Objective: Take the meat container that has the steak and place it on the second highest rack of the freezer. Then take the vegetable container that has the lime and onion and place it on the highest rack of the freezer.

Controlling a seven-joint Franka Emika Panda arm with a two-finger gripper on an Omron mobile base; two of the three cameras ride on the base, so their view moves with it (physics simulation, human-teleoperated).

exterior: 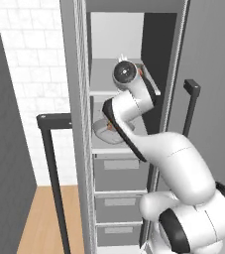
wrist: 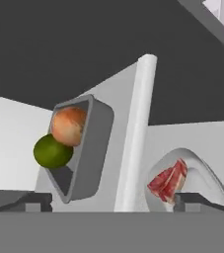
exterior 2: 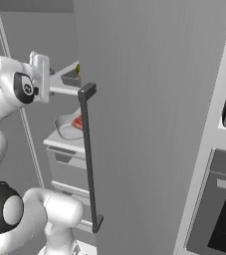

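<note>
The freezer (exterior: pixel 124 163) stands open. On its highest rack (exterior: pixel 100 82) lies the vegetable container (wrist: pixel 89 148), a dark-grey tray holding the onion (wrist: pixel 68 124) and the lime (wrist: pixel 52 151). One rack lower sits the meat container (wrist: pixel 205 173), a light-grey tub with the steak (wrist: pixel 168 180) inside; the meat container (exterior: pixel 104 131) also peeks out beside my forearm. My gripper (wrist: pixel 113 201) is open just in front of the tray, its tips spread wide with nothing between them and touching neither container. From the right base view I see the vegetable container (exterior 2: pixel 70 77) and the steak (exterior 2: pixel 77 122) past the door edge.
Grey drawers (exterior: pixel 116 171) fill the freezer below the racks. The open door's dark bar handle (exterior: pixel 53 168) stands to the left, and another long handle (exterior 2: pixel 88 159) to the right. Black wall ovens (exterior 2: pixel 224 199) lie at far right. My arm fills the opening.
</note>
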